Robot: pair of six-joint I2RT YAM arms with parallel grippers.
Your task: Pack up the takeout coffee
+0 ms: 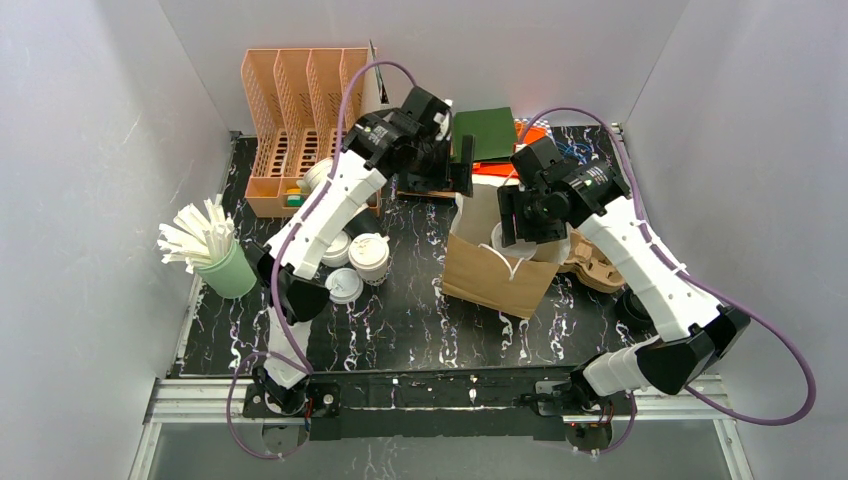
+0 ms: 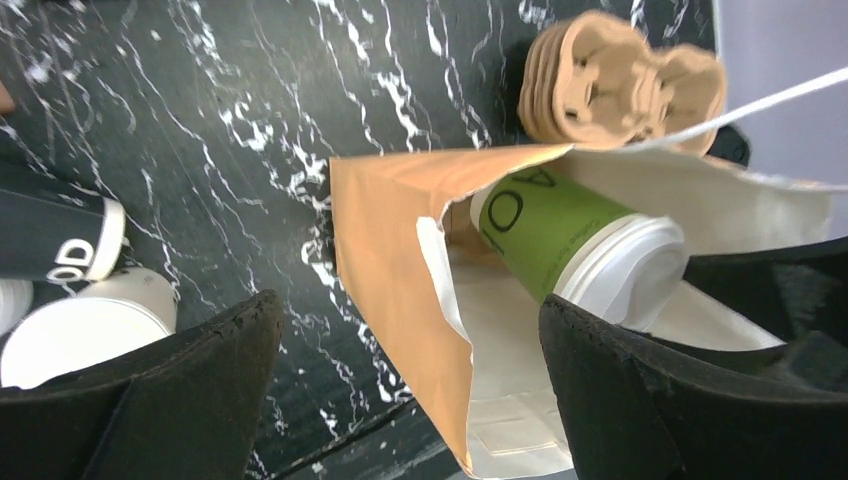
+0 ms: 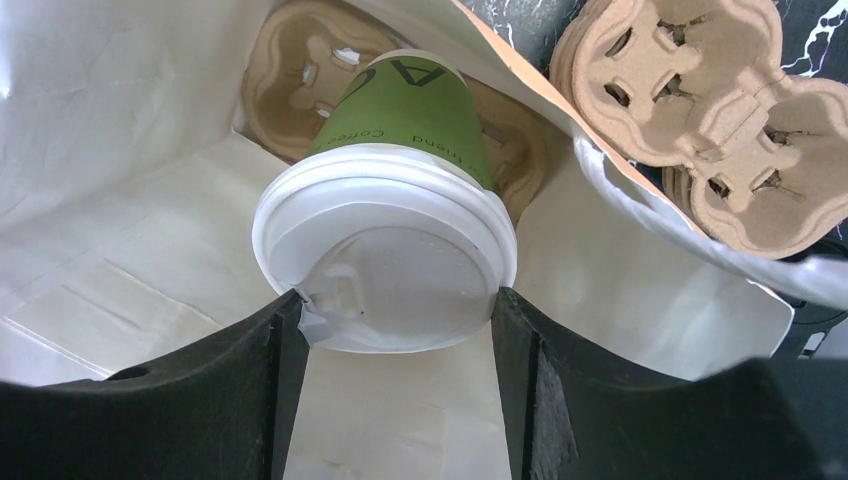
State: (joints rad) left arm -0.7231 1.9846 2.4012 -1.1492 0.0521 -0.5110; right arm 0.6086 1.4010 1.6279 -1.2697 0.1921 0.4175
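Note:
A green takeout coffee cup (image 3: 415, 110) with a white sip lid (image 3: 385, 250) hangs tilted inside the open brown paper bag (image 1: 495, 275), above a cardboard carrier (image 3: 285, 75) on the bag's floor. My right gripper (image 3: 395, 300) is shut on the cup, with a finger on each side of the lid's rim. My left gripper (image 2: 410, 340) stands wide open astride the bag's left wall (image 2: 400, 260), touching nothing. The left wrist view also catches the green cup (image 2: 550, 230) in the bag. One more lidded cup and some loose white lids are on the table left of the bag.
A stack of cardboard carriers (image 1: 595, 265) lies right of the bag. A green holder of white straws (image 1: 225, 265) stands at the left edge. An orange file rack (image 1: 300, 110) and a green folder (image 1: 490, 132) are at the back. A black cup (image 2: 50, 235) lies near the lidded one.

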